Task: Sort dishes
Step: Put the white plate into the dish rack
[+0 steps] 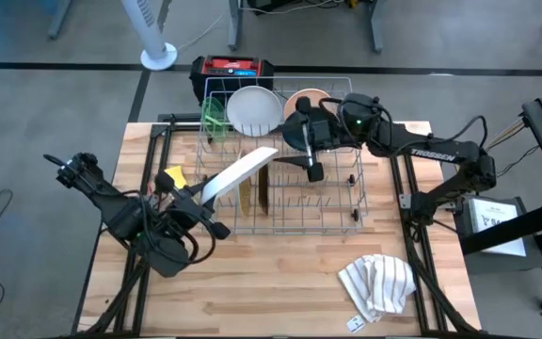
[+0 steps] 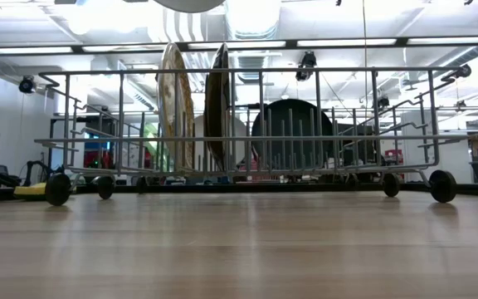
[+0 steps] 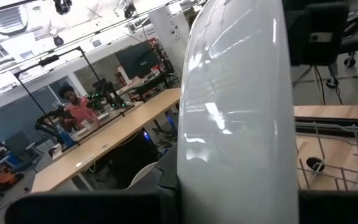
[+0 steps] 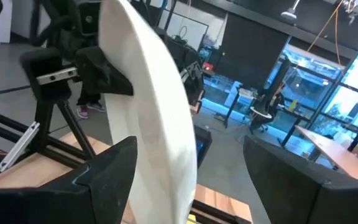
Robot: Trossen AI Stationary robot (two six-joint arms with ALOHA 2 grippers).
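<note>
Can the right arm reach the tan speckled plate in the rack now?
Probably not directly. The large white plate, held by the left gripper, slants over the rack between the right gripper and the speckled plate.

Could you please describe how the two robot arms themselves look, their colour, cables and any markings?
Both arms are dark, almost black, built from jointed tubular links. The right arm carries white "TROSSEN" lettering on one link, and a small green light glows near its wrist. The left arm has black cables looping loosely beside its links. Each ends in blocky dark jaws, seen in the wrist views.
</note>
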